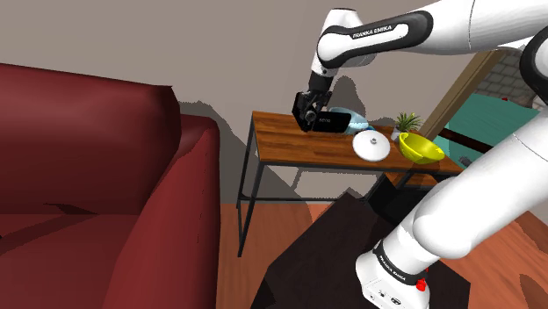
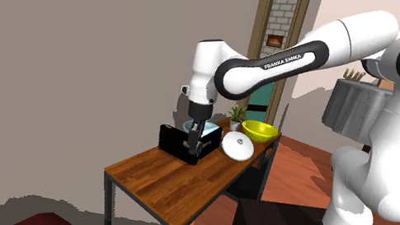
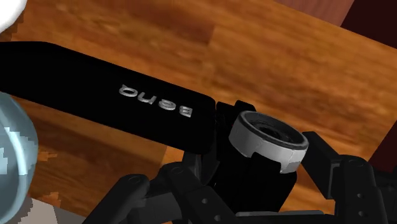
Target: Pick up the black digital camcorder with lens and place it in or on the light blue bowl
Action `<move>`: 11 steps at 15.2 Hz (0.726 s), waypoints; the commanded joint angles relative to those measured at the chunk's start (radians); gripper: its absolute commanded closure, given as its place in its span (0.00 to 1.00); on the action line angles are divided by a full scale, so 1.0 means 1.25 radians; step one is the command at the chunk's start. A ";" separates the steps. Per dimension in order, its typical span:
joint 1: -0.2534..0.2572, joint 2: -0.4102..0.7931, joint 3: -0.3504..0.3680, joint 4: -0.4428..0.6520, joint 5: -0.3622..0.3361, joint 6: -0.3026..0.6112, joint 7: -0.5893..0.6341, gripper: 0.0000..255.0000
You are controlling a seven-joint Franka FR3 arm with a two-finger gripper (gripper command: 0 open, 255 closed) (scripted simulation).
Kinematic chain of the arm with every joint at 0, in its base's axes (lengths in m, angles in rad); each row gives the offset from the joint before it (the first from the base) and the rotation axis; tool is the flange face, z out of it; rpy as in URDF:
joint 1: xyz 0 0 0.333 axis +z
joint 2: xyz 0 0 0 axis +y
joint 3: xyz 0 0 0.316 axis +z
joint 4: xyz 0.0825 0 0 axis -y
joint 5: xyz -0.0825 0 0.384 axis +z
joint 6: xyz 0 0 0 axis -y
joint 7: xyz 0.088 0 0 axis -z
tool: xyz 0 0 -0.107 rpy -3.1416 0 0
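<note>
1. The gripper (image 3: 254, 194) comes down over the black camcorder (image 3: 191, 118). Its jaws sit against the two flanks of the body just behind the grey-ringed lens (image 3: 267, 137), so they look clamped on it. Black on black hides the exact contact line.
2. The camcorder is at the far end of the wooden worktop (image 3: 286, 57), with its flip screen swung out to one side. I cannot tell whether it rests on the wood or hangs just above it.
3. Handling, as a judgement: it is rigid, fairly light and smooth-shelled, so it may slip. The open screen puts weight off-centre and its hinge looks fragile. The solid body is the place to hold, not the screen or the lens.
4. Just beside the camcorder is the light blue bowl (image 3: 13, 146), pale and see-through. In the shoulder view it sits right behind the camcorder (image 1: 334, 120), so the carry should be short.
5. Further along the worktop are a white lid with a knob (image 1: 371, 147), a yellow-green bowl (image 1: 420, 147) and a small potted plant (image 1: 407, 120).
6. A red sofa (image 1: 88, 176) stands well apart.
</note>
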 commanded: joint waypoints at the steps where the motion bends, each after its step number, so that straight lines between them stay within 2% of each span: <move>1: 0.000 -0.002 0.000 0.021 0.000 -0.023 -0.001 1.00; 11: 0.001 -0.025 0.003 0.106 0.000 -0.130 -0.003 1.00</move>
